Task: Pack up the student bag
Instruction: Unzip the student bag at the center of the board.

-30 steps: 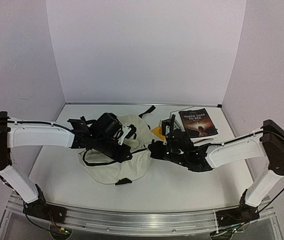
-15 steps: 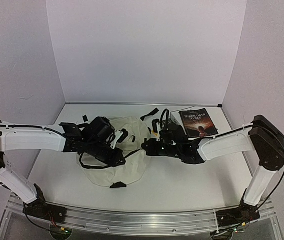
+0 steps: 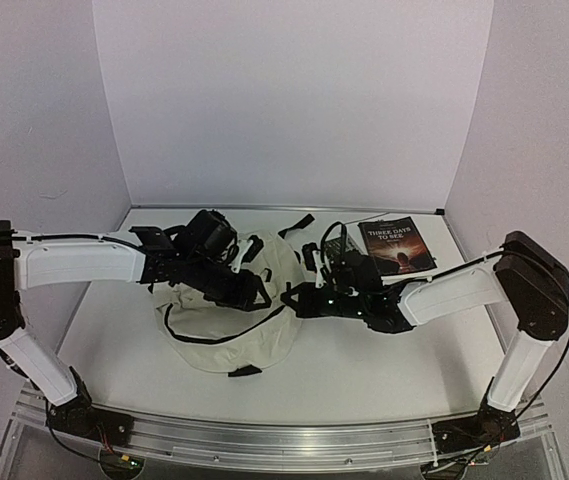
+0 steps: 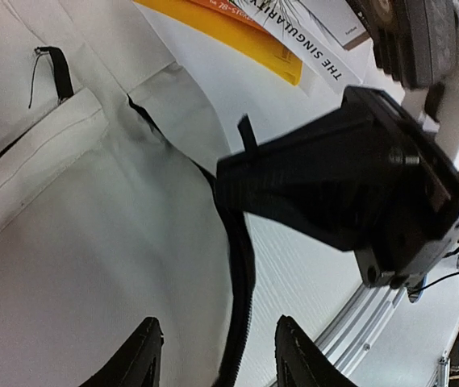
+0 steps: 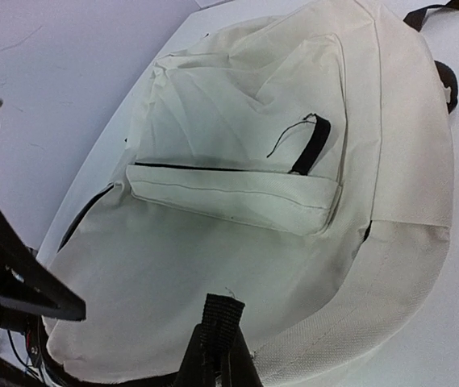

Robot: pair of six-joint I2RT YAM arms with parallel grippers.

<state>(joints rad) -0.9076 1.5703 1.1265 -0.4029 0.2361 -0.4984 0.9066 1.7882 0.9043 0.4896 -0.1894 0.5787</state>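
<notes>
Left gripper: jaws had just parted from a closed pinch and stood moderately wide and empty over the black zipper at the bag's 3 o'clock edge. Right gripper: fingers closed narrow on a black tab at that same edge, nose to nose with the left. Student bag: cream fabric, left of centre on the table, lying lower and flatter than a second before; judged let go by the left, so only the right kept hold of it. Front pocket: zipped. Main compartment: contents not visible. Yellow book and white book titled "THE SINGULARITY": outside, just beside the bag at 2 o'clock. Book "THREE DAYS TO SEE": outside, farther at 2 o'clock. Packing judged not begun.
</notes>
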